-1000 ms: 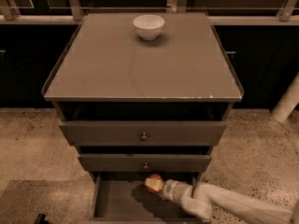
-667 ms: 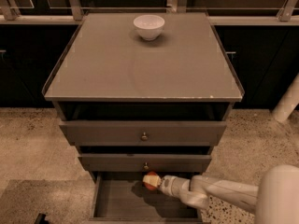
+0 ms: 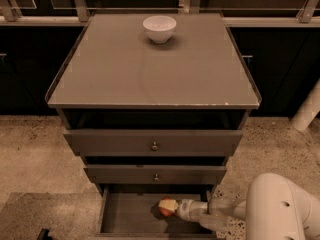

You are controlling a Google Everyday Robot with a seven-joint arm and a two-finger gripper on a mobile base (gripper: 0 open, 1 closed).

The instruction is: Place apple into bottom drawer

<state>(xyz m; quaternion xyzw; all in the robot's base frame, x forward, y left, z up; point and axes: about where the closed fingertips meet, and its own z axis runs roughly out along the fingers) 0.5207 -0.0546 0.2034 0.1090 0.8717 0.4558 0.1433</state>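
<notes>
Gripper (image 3: 171,207) clasps apple (image 3: 164,211) inside bottom drawer (image 3: 126,215) (pulled open).

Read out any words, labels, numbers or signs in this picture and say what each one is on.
No text: nothing readable shows anywhere.
The white bowl, the cabinet top, the upper drawer fronts, the bottom drawer, the apple and the white arm bear no marks.
The tool, at the apple over the bottom drawer's floor, is unmarked too.

The bowl (image 3: 159,28) sits on the cabinet top (image 3: 150,74), near its far edge. Below the two upper drawers (image 3: 153,143), the bottom drawer (image 3: 127,215) stands pulled out. Inside it, right of centre, the gripper (image 3: 173,207) holds the apple (image 3: 164,210).
</notes>
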